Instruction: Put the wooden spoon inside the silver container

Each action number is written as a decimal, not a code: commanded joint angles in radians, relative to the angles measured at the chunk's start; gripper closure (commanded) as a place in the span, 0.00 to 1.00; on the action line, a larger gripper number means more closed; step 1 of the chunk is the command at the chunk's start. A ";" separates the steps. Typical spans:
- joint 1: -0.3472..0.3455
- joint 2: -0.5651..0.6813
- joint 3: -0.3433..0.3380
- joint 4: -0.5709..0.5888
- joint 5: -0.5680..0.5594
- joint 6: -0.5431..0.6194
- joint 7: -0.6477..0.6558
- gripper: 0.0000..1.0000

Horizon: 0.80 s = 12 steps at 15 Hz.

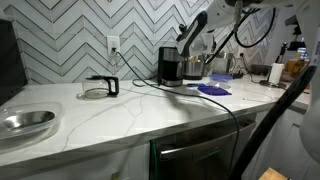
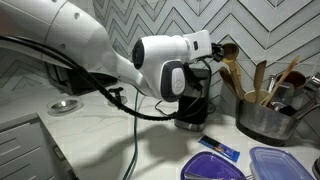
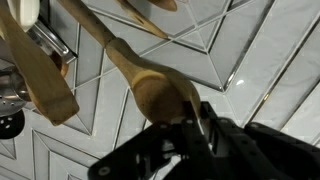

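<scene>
My gripper [image 3: 178,128] is shut on the bowl end of the wooden spoon [image 3: 150,90]. The spoon's thin handle points away from the wrist camera toward the silver container [image 3: 48,40]. In an exterior view the gripper [image 2: 217,50] holds the spoon [image 2: 229,62] tilted just above the silver container [image 2: 262,122], with the handle reaching down among several other wooden utensils standing in it. I cannot tell how deep the handle goes. In the far exterior view the gripper [image 1: 190,47] hangs over the container [image 1: 196,68], which stands next to the dark appliance.
The dark boxy appliance [image 1: 169,65] [image 2: 192,108] stands beside the container and also shows behind the arm. Blue lids [image 2: 212,166] and a clear tub [image 2: 282,160] lie in front. A wide metal bowl [image 1: 25,122] and a glass coffee pot [image 1: 101,87] sit farther along the counter.
</scene>
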 commanded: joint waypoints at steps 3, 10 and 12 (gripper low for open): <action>-0.006 0.024 0.003 -0.023 0.047 0.032 -0.007 0.97; -0.028 0.012 0.040 -0.037 0.064 0.012 -0.045 0.49; -0.023 -0.014 0.040 -0.053 0.052 -0.026 -0.051 0.33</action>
